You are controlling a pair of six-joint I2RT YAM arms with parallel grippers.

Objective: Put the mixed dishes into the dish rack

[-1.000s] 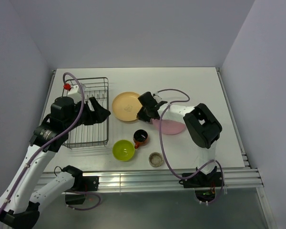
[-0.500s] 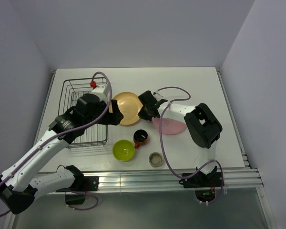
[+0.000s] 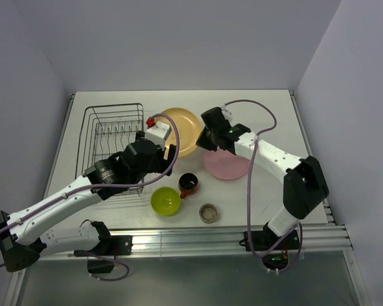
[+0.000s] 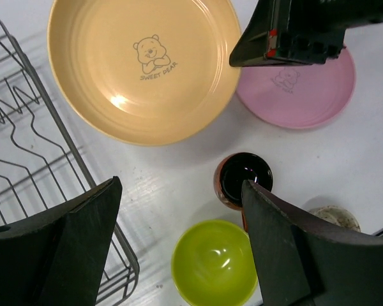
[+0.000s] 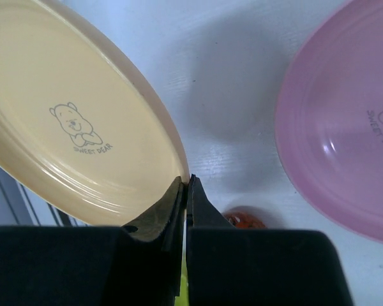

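Observation:
My right gripper point(image 3: 206, 139) is shut on the right rim of the yellow-orange plate point(image 3: 179, 129) and holds it tilted above the table; the pinch shows in the right wrist view point(image 5: 187, 185). The pink plate point(image 3: 227, 166) lies flat to its right. The red-orange mug point(image 3: 189, 183), lime-green bowl point(image 3: 165, 200) and grey-beige cup point(image 3: 209, 213) stand near the front. My left gripper point(image 3: 168, 155) is open and empty, hovering between the rack and the yellow-orange plate. The black wire dish rack point(image 3: 113, 145) stands at the left, with no dishes in it.
The rack's wires point(image 4: 25, 146) lie at the left of the left wrist view, close to the left finger. The right arm's purple cable point(image 3: 255, 146) loops over the pink plate. Walls close in the table at the back and sides.
My right gripper has lifted the yellow-orange plate and carried it back and right. My left arm has swung right from over the rack to between it and the plate.

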